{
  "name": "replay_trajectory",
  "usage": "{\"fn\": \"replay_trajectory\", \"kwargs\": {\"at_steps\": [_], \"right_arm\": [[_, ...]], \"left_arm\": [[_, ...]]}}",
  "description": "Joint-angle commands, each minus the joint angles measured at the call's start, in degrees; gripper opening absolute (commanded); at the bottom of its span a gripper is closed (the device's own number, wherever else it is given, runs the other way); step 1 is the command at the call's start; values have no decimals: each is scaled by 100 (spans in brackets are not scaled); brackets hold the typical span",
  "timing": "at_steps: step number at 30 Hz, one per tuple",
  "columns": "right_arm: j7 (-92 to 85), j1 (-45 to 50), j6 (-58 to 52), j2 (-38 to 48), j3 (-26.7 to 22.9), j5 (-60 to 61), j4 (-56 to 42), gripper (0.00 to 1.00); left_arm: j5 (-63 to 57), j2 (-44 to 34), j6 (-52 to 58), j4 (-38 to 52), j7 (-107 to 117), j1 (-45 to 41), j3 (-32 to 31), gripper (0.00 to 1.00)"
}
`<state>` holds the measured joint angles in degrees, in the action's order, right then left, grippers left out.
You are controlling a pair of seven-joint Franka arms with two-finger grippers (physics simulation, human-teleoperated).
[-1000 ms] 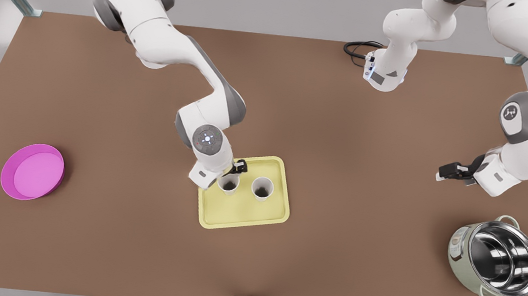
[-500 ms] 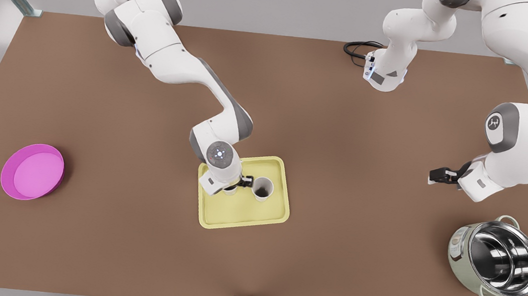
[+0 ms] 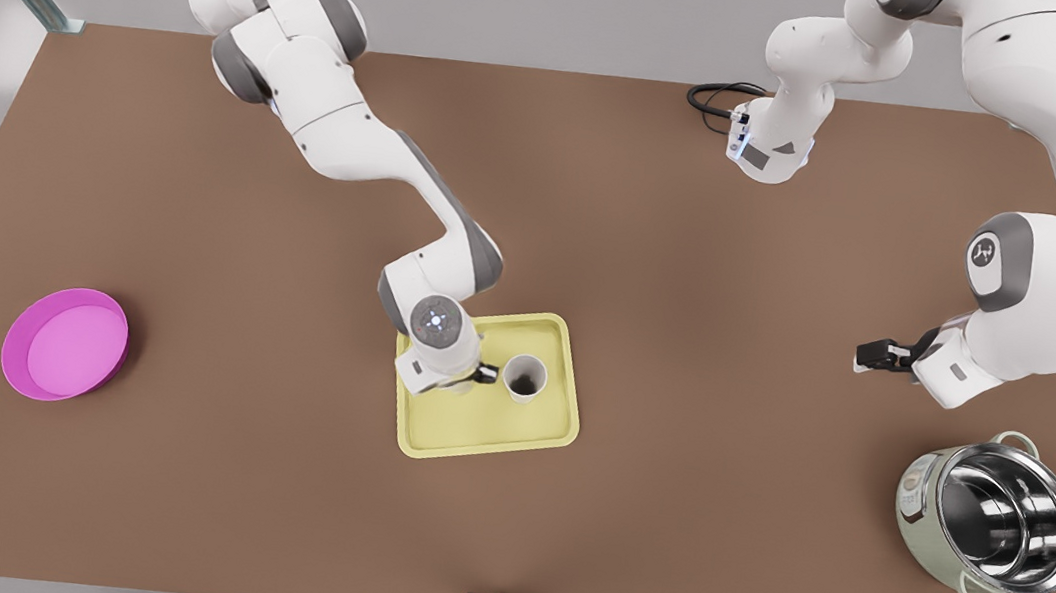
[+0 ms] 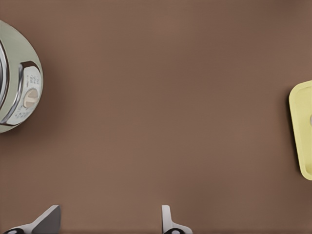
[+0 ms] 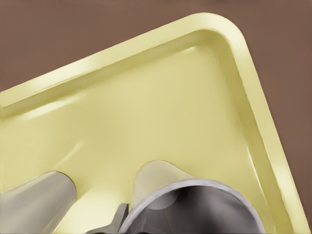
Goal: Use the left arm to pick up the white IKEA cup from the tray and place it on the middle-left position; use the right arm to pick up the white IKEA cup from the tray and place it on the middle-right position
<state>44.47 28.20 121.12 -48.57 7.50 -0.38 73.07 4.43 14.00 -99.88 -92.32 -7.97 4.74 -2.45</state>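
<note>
Item one, magenta dish (image 3: 64,343): we are logging it well apart from both sets of jaws, no part of the task. Item two, right gripper (image 3: 476,372): it is reaching down onto the pale-yellow tray (image 3: 481,432), and we cannot tell whether its jaws are apart or clamped. The right wrist view is showing the rim of a close cup (image 5: 195,202) directly below the jaws, standing upright on the tray floor. Item three, white cup (image 3: 524,378): it is standing upright on the tray just beside those jaws, mouth up; we cannot say whether it is the same cup. We are judging these cups light, stiff, thin-walled and smooth, so likely to slip or tip; the hold should be going across the wall just under the rim, squarely and with modest squeeze. Item four, left gripper (image 3: 868,354): it is waiting over bare table, well apart from the tray, whose edge (image 4: 302,126) is lying far off to the right of the jaws. Its jaws (image 4: 108,222) are standing wide apart, holding and touching nothing. Item five, steel pot (image 3: 989,519): it is sitting near the left jaws, off to one side.
</note>
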Motion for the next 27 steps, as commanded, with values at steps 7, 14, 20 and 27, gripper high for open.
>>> {"fn": "replay_trajectory", "kwargs": {"at_steps": [7, 14, 20, 27], "right_arm": [[-2046, -1448, -1319, 972, -12, -41, -29, 14], [-5150, -2609, -1249, 858, -21, -1244, -21, 15], [-5273, -2864, -353, 533, -21, -1702, 190, 16], [-5282, -3075, -326, 235, -21, -1271, 305, 24]], "left_arm": [[49, -46, -5, 56, 789, -447, -352, 100], [-612, 903, -893, 399, 2106, -1722, -572, 100], [-295, 1851, -2167, 557, 3109, -1809, -555, 100], [-540, 2538, -3213, 557, 3671, -2293, -467, 100]]}}
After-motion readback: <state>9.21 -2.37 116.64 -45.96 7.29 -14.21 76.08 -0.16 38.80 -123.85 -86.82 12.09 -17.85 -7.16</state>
